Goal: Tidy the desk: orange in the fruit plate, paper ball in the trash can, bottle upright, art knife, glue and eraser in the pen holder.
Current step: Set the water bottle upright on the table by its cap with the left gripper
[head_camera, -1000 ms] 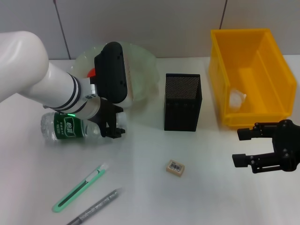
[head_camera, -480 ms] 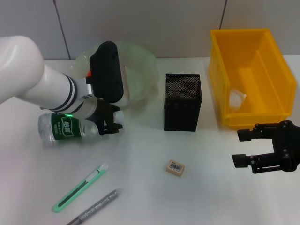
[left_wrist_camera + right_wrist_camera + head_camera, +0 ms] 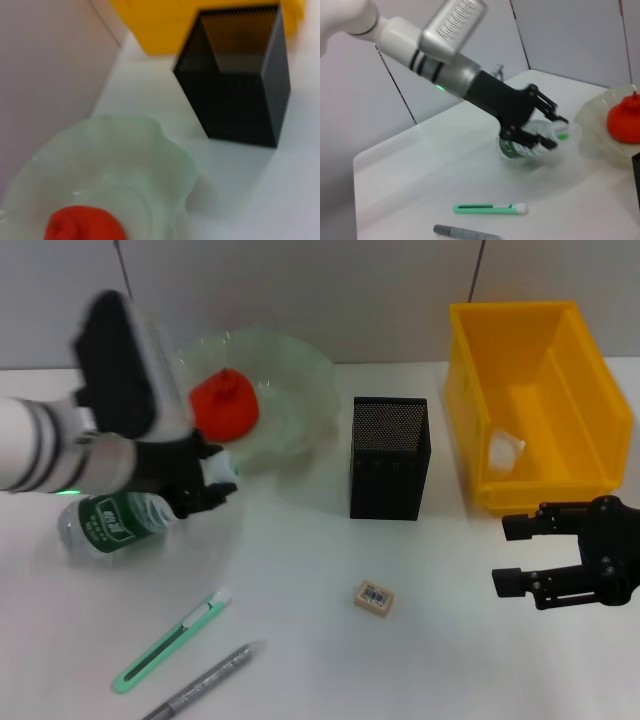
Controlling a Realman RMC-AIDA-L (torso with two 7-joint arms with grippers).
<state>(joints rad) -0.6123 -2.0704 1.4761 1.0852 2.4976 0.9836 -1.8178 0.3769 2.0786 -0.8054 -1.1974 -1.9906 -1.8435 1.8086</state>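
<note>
My left gripper [image 3: 200, 483] is shut around the neck end of the clear bottle with a green label [image 3: 108, 520], which lies tilted on the table; both show in the right wrist view, gripper [image 3: 545, 129] and bottle [image 3: 520, 149]. The orange [image 3: 225, 405] sits in the pale green fruit plate [image 3: 300, 390]. The black mesh pen holder [image 3: 390, 455] stands mid-table. The eraser [image 3: 374, 597], the green art knife [image 3: 168, 640] and the grey glue stick [image 3: 205, 680] lie on the table. The paper ball [image 3: 505, 452] is in the yellow trash bin [image 3: 560, 335]. My right gripper [image 3: 525, 553] is open and empty.
The wall runs behind the plate and the bin. The left wrist view shows the plate rim [image 3: 170, 150], the orange [image 3: 82, 225] and the pen holder [image 3: 240, 85]. Bare table [image 3: 300, 640] lies between the eraser and the knife.
My left arm has swung to the left, uncovering the orange. The bottle has shifted left with it and its neck end has risen. The right arm has not moved.
</note>
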